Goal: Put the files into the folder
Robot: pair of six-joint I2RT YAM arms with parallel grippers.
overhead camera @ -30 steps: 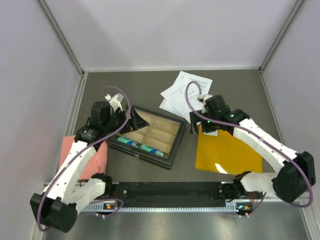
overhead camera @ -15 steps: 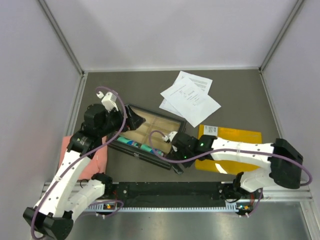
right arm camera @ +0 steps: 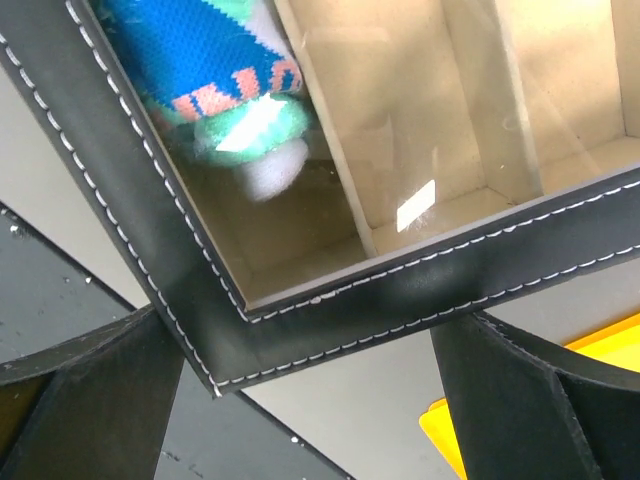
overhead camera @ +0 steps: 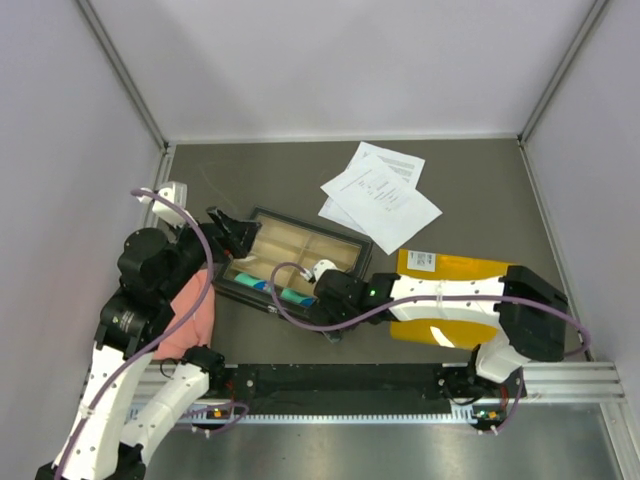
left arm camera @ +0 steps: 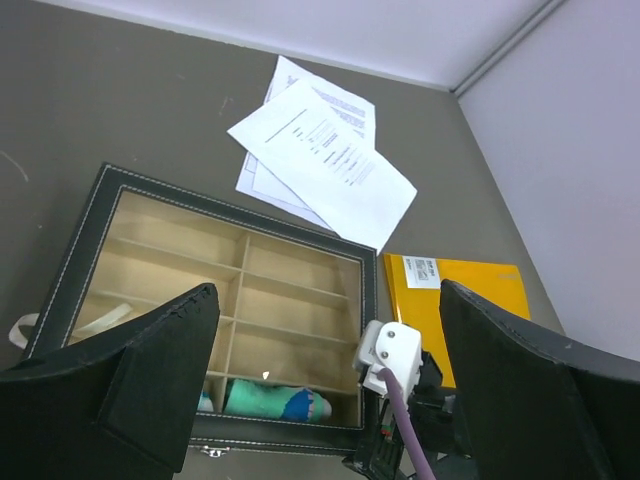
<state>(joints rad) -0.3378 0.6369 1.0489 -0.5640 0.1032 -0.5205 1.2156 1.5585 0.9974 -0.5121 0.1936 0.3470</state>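
The files (overhead camera: 380, 195), thin white printed sheets, lie fanned on the grey surface (overhead camera: 480, 190), well apart from both end effectors. The folder (overhead camera: 470, 270), flat glossy yellow plastic, lies partly under the right arm, near the right end effector (overhead camera: 322, 318). Its fingers stand apart at the near corner of the stitched black box (overhead camera: 310, 228). The left end effector (overhead camera: 232, 235) is spread too.

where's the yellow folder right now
In the top view the folder lies flat on the right side, just right of the black box and nearer the arms than the files, with the right arm stretched across it.
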